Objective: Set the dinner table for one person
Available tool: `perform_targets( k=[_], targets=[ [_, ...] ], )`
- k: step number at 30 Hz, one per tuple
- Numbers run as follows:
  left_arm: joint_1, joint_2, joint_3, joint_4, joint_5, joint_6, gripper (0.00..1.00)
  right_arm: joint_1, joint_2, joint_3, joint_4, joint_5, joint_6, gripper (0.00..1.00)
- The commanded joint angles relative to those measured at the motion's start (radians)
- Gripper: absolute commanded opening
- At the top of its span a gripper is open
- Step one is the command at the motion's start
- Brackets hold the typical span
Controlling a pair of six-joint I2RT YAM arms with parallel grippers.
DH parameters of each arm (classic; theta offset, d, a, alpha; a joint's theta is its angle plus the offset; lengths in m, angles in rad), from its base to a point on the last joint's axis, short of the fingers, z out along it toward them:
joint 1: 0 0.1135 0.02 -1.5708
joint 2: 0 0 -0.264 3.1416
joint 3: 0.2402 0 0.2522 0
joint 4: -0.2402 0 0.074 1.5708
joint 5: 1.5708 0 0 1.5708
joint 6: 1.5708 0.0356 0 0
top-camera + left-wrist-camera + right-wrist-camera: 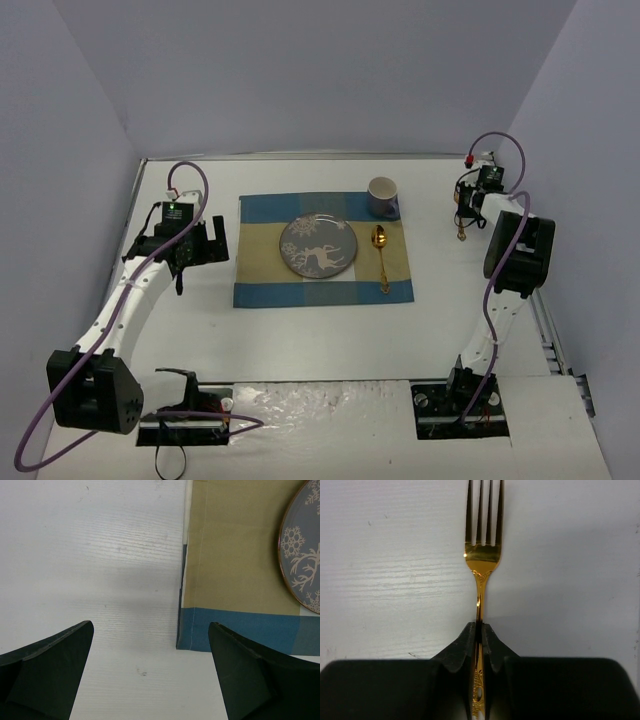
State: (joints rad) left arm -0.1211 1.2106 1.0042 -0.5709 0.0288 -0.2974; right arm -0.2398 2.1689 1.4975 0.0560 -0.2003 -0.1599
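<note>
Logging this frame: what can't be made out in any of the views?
Fork: right wrist view, tine tips cut by the top edge, handle end hidden between the right fingers.
Plate: left wrist view, cut by the right edge.
Mug: top view, too small to see contents.

The slim gold metal fork [482, 565] is glossy; the flat white desk [390, 580] is matt, finely grained; the blue-and-tan cloth placemat [235, 555] is matt.
</note>
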Motion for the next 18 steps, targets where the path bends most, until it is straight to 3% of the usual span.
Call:
perform_targets(
  k=[1,13,18],
  targets=[
    [0.008,-0.019,0.059,0.026,-0.005,0.005,0.97,0.003,-0.047,-0.057,-0.008,-0.008,0.004,0.0],
    [0.006,-0.065,0.036,0.074,0.041,-0.016,0.97,0.073,-0.453,-0.296,0.059,0.116,0.223,0.0],
    [0.0,-0.098,0.02,0.157,0.174,-0.08,0.97,0.191,-0.654,-0.378,0.068,0.136,0.31,0.0]
  ],
)
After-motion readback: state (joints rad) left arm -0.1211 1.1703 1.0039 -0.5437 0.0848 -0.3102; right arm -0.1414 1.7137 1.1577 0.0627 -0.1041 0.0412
